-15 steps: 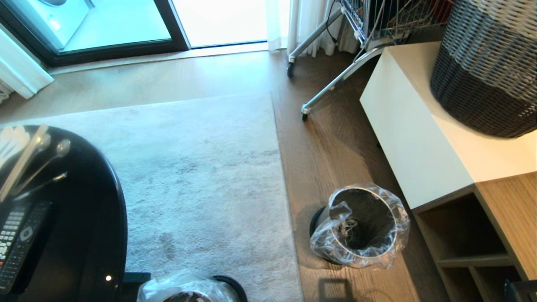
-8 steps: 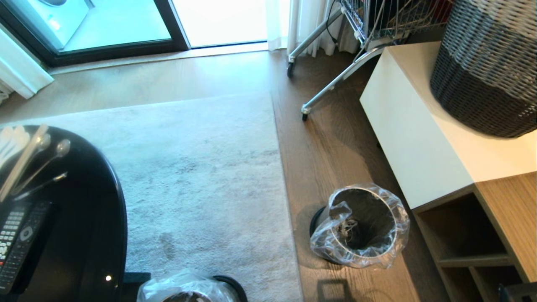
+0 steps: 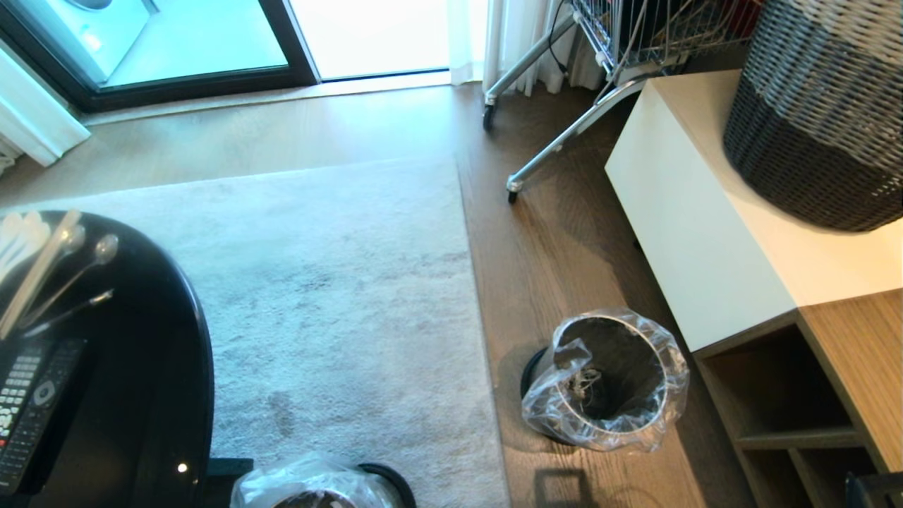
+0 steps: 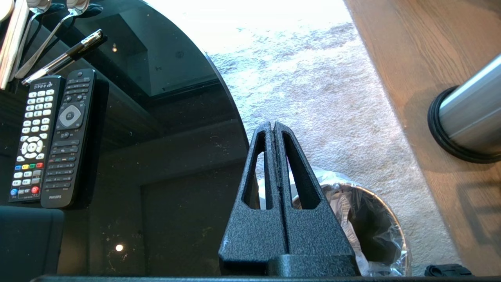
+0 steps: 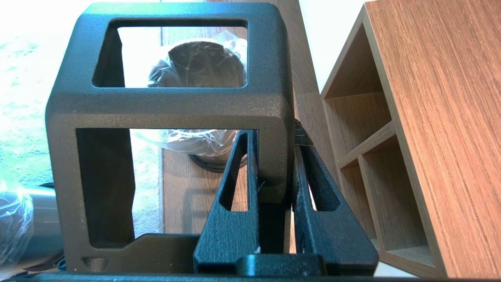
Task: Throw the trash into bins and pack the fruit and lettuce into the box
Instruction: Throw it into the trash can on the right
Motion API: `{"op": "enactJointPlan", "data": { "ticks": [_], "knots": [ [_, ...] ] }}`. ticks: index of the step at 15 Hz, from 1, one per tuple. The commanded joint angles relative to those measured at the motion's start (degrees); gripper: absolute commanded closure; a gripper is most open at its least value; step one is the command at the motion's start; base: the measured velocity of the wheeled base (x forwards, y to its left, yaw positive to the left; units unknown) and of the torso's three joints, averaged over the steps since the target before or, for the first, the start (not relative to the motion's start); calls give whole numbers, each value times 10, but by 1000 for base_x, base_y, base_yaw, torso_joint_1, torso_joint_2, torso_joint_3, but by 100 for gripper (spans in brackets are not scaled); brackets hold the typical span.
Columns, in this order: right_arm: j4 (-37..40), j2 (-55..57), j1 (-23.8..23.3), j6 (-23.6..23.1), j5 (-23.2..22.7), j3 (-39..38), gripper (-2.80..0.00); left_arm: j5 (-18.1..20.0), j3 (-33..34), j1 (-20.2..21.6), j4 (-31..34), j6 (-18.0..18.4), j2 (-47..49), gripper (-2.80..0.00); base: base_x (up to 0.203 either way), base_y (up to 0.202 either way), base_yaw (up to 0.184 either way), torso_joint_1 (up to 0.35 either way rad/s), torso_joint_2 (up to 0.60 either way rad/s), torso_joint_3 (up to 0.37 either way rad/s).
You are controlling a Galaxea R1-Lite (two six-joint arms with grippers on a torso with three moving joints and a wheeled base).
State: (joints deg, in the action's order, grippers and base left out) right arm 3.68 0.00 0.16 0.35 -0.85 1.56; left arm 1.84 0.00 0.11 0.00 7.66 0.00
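Observation:
Two steel bins with clear liners stand on the floor: one (image 3: pixel 607 381) on the wood strip beside the shelf unit, the other (image 3: pixel 317 490) at the rug's near edge. My left gripper (image 4: pixel 273 125) is shut and empty, hanging above the nearer bin (image 4: pixel 375 231) by the table's rim. My right gripper (image 5: pixel 274 133) is shut on one side bar of a black open-framed square tray (image 5: pixel 176 105); the far bin (image 5: pixel 203 58) shows through the frame. The fruit, lettuce and box are out of view.
A black glass table (image 3: pixel 141 395) at the left carries two remotes (image 4: pixel 70 137), spoons and a pen. At the right stand a white cabinet (image 3: pixel 705 233) bearing a woven basket (image 3: pixel 818 113) and a wooden shelf unit (image 3: pixel 811 395). A wheeled rack (image 3: pixel 564 127) stands behind.

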Motion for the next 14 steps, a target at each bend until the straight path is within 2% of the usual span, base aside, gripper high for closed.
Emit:
{"op": "enactJointPlan", "data": {
  "ticks": [1,6,14],
  "knots": [
    [0,0,0,0,0,-1,0,0,0,0,0,1,1,0,0,0,0,0,0,0],
    [0,0,0,-2,0,-1,0,0,0,1,-1,-5,1,0,0,0,0,0,0,-14],
    [0,0,0,-4,-1,-2,0,0,0,0,-1,-13,1,0,0,0,0,3,2,-180]
  ]
}}
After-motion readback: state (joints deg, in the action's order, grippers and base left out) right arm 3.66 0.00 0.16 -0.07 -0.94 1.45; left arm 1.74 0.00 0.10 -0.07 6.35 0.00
